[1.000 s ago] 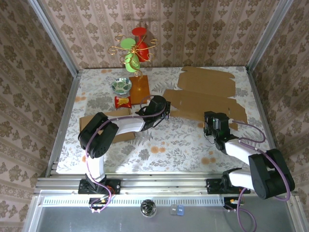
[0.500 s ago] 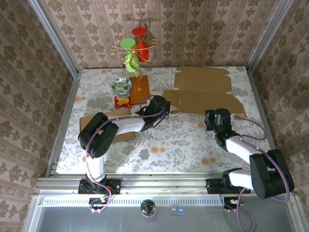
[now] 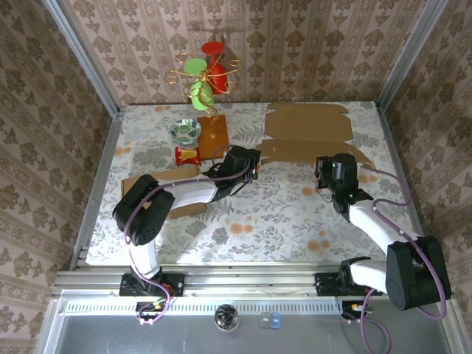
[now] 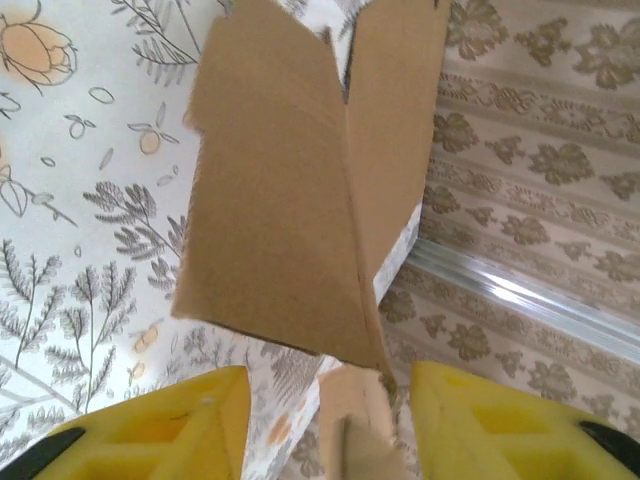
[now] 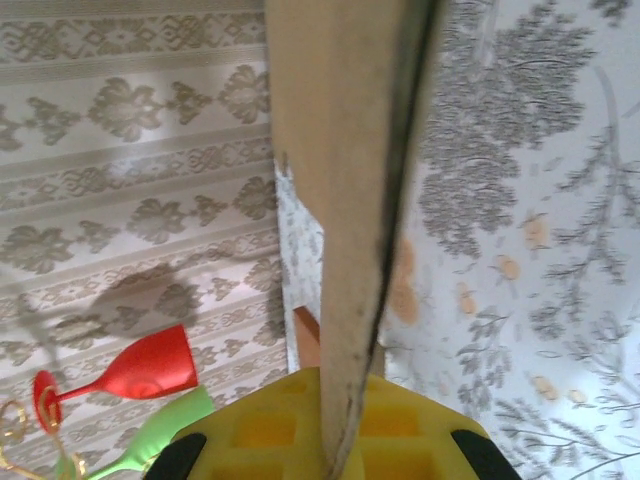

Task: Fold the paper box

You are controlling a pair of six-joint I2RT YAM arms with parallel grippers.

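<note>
Your paper box lies at the worktop's far right, long axis left to right, near edge raised; your right tool is clenched on that edge, left tool released astride a flap

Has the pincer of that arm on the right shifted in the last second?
Yes. The right pincer, shut on the flat brown cardboard box, has moved toward the patterned back wall and slightly rightward.

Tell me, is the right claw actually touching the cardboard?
Touching. The right wrist view shows the cardboard edge pinched between the right gripper and its yellow fingers.
</note>
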